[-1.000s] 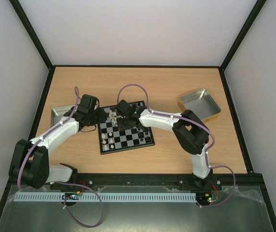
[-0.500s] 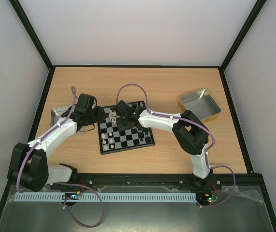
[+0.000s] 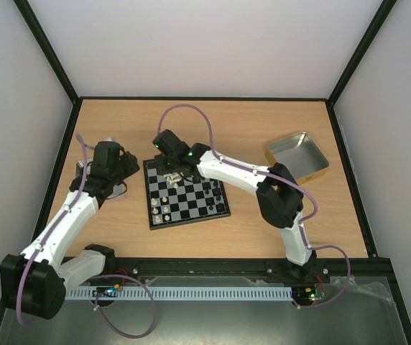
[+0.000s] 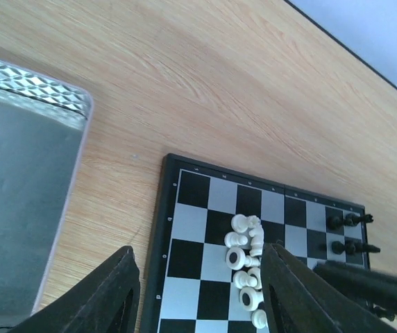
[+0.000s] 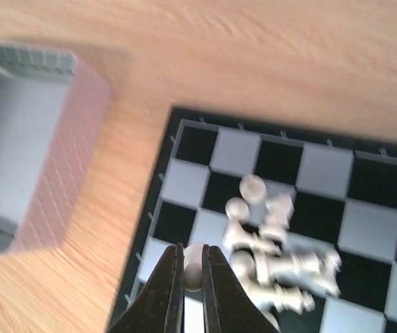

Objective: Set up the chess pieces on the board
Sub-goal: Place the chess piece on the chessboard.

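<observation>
Cream pawn (image 5: 193, 265) clenched in the right gripper (image 5: 192, 252) jaws, lower centre: set it upright on one board (image 5: 327, 170) square, clear of the heap (image 5: 275, 258); left gripper (image 4: 200, 257) gapes empty.

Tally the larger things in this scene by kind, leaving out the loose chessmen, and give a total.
Board: 1
Metal tins: 2 (left tin, right tin)
Robot arms: 2 (left arm, right arm)
Total: 5
</observation>
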`<state>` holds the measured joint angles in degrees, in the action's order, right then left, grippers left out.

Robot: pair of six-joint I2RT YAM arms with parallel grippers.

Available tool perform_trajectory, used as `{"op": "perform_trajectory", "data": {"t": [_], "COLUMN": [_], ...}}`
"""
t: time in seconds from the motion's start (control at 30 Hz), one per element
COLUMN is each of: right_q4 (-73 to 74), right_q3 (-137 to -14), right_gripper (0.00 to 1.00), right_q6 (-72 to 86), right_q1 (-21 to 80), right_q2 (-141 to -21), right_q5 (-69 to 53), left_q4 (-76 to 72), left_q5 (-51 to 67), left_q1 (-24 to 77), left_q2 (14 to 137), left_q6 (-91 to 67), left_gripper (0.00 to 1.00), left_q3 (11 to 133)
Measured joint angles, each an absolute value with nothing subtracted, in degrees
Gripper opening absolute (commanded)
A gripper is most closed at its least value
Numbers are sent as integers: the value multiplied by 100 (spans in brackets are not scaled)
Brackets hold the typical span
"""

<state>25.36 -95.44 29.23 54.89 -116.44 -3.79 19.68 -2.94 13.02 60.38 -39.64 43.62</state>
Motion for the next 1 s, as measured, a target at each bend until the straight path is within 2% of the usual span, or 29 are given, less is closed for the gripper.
{"op": "perform_trajectory", "data": {"t": [0.2, 0.4, 1.0], "right_q4": [2716, 3081, 3579], "right_q3": [-10993, -11883, -12606], "right_gripper": [5, 6, 9], "right_q6": [2912, 2908, 2829], "right_q1": [5487, 5465, 5227], "right_q2": [-12584, -13437, -14228], "right_q5": [-217, -69, -64], "left_q4": [2078, 2176, 2224], "left_q5": [-373, -344, -261], "left_q1": [1166, 1140, 1079], "left_q2": [5850, 5835, 5787], "left_q6": [-4003, -4001, -4007], "left_gripper": [50, 50, 50], "left_q3": [4298, 4191, 4112]}}
